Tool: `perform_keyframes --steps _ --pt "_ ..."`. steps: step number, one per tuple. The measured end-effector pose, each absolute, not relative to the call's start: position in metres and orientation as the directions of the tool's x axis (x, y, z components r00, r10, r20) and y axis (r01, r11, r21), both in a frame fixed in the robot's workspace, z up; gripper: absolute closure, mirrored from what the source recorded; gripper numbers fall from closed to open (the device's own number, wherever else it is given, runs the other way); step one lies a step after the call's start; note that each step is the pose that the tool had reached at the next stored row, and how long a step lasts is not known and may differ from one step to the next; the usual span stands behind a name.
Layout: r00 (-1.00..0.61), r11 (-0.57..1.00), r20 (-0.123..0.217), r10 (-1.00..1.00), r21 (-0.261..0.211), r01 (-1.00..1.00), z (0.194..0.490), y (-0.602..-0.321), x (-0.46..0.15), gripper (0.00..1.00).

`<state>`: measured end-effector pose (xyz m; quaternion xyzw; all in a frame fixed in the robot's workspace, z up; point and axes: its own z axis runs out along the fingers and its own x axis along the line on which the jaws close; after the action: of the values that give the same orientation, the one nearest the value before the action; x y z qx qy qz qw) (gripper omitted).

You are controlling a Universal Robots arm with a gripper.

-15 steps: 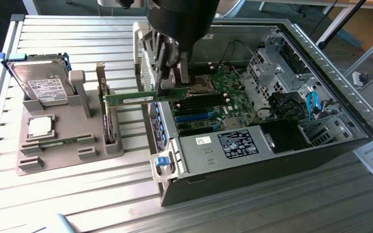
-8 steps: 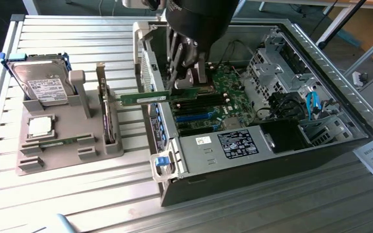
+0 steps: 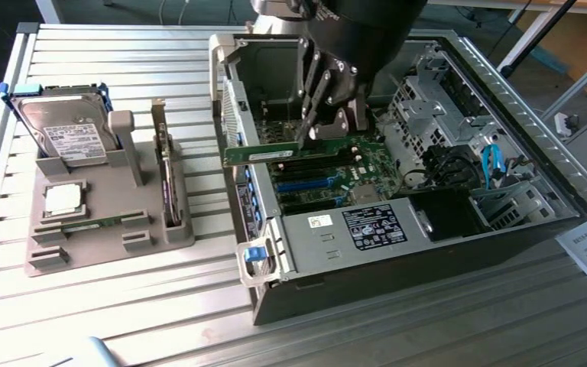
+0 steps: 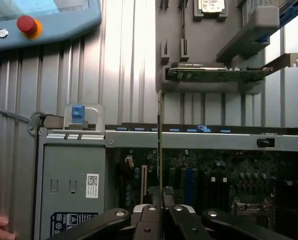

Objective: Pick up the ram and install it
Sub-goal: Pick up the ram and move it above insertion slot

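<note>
Slatted metal makes up the surface (image 3: 120,306). At the exterior view's left sits a grey holder (image 3: 95,237) with a drive (image 3: 69,134) and a processor (image 3: 62,199) in it. Further right lies the open case (image 3: 396,267). Over its board (image 3: 375,164) the hand (image 3: 324,126) is clenched on the ram (image 3: 273,153), gripping it by one end, with the stick still high above the slots (image 3: 309,183), its free end out over the case's rim. It does not touch the slots yet.

In the wrist view the ram (image 4: 160,150) shows edge-on, pinched in the hand (image 4: 161,220).

The pick-up looks done and the installing is in hand. By my judgement it calls for the stick's lower edge to line up with one slot, then a straight, even press down with no tilt.
</note>
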<state>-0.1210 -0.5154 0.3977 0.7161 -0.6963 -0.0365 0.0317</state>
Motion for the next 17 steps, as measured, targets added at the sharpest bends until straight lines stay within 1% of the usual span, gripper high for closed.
perform_keyframes --steps 17 --pt "0.028 -0.028 -0.009 -1.0 0.111 -0.993 0.398 -0.525 -0.055 0.88"
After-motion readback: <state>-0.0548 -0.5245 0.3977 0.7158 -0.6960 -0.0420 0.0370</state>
